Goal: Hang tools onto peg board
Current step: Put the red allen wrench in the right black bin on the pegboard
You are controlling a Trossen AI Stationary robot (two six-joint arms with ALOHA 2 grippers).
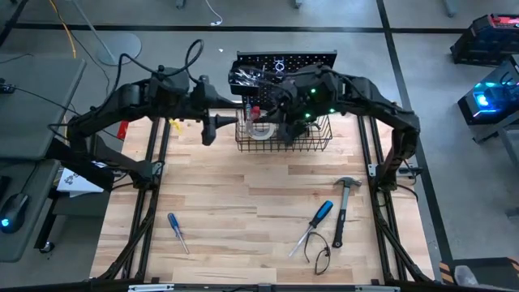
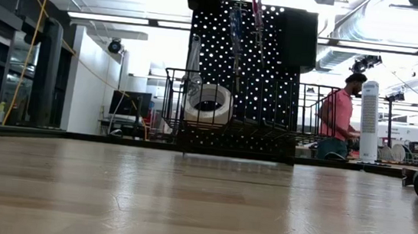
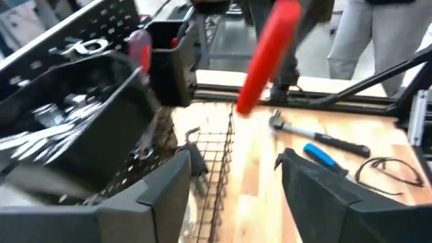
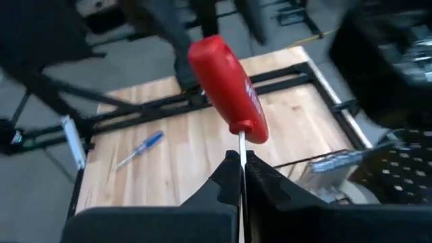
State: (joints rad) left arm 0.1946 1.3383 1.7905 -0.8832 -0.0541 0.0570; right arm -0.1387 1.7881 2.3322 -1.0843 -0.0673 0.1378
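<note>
Now red-handled screwdriver [image 4: 229, 91] shaft pinched between right jaws

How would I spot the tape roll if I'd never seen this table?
Find the black peg board at the table's far edge, then the wire basket hanging on its front. The tape roll leans inside it: a fat white ring, the only round, pale thing there.
</note>
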